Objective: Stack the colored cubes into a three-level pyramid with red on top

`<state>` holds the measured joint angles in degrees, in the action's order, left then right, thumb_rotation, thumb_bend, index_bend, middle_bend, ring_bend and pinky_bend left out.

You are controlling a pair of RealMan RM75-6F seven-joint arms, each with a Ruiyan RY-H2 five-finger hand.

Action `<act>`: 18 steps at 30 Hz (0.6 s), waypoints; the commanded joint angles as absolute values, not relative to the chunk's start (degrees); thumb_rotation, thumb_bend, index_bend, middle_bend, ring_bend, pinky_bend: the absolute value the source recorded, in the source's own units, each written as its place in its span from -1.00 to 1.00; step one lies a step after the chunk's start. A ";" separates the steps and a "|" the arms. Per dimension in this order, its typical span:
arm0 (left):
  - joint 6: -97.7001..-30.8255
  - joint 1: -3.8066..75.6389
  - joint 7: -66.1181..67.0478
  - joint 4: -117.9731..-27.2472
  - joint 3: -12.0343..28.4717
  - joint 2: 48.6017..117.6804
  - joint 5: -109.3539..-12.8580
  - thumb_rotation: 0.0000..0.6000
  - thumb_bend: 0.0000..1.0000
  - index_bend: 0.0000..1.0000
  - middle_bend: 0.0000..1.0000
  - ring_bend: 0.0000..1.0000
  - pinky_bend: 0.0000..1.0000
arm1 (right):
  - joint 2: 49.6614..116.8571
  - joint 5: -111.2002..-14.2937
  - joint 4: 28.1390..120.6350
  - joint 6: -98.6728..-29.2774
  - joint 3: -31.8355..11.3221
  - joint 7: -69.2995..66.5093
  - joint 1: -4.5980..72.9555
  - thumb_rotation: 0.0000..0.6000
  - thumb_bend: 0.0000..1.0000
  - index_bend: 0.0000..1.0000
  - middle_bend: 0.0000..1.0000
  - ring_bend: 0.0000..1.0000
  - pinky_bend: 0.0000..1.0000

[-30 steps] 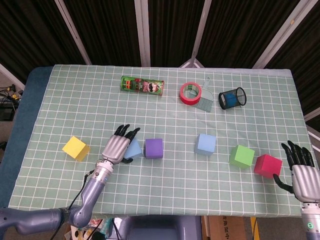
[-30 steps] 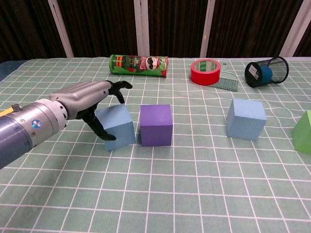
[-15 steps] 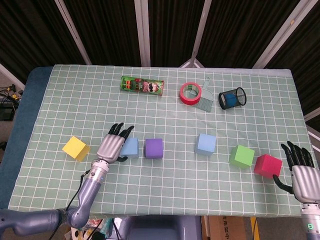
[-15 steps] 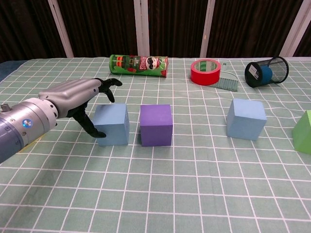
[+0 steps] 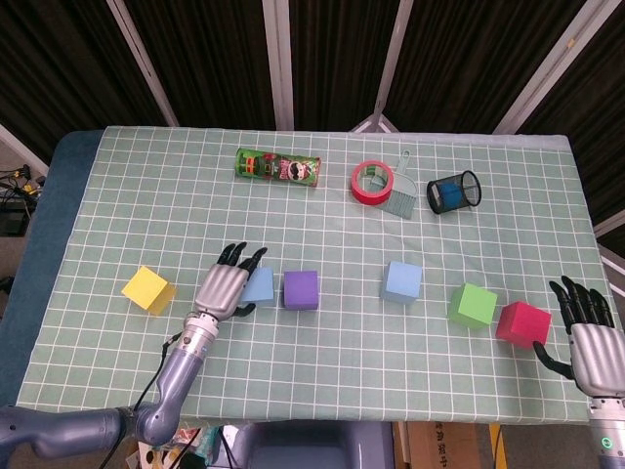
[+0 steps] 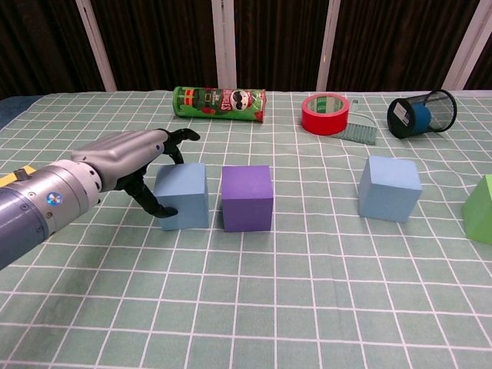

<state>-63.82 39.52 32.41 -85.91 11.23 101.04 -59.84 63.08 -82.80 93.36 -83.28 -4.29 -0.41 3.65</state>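
Since a second ago the left hand (image 6: 131, 165) has set the light blue foam cube (image 6: 181, 195) flat and nudged it close to the purple foam cube (image 6: 247, 197) at its 3 o'clock. Fingers curl over the cube; whether they grip, I cannot tell. The base row looks begun. The right hand (image 5: 584, 327), released, waits by the red foam cube (image 5: 522, 323).

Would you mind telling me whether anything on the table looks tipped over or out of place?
Two things lie on their sides at the far edge: the green chip can and the black mesh cup, its mouth facing sideways. The yellow cube sits rotated off the grid lines. Nothing appears spilled or damaged.
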 commanded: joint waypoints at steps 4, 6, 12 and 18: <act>-63.66 39.80 31.88 -86.08 11.06 101.49 -60.33 1.00 -0.39 -0.97 -0.33 -1.00 -0.96 | 63.10 -82.83 93.30 -83.29 -4.31 -0.45 3.67 1.00 -0.40 -1.00 -1.00 -1.00 -1.00; -63.65 39.89 31.70 -86.16 10.99 101.61 -60.55 1.00 -0.39 -0.97 -0.33 -1.00 -0.96 | 63.08 -82.81 93.28 -83.30 -4.32 -0.46 3.66 1.00 -0.40 -1.00 -1.00 -1.00 -1.00; -63.60 40.16 31.66 -85.76 10.89 101.88 -60.86 1.00 -0.39 -0.97 -0.32 -1.00 -0.96 | 62.98 -82.70 93.39 -83.20 -4.31 -0.58 3.64 1.00 -0.40 -1.00 -1.00 -1.00 -1.00; -63.28 40.56 31.86 -84.92 11.01 102.44 -60.50 1.00 -0.39 -0.97 -0.32 -1.00 -0.96 | 62.91 -82.69 93.52 -83.14 -4.30 -0.63 3.65 1.00 -0.40 -1.00 -1.00 -1.00 -1.00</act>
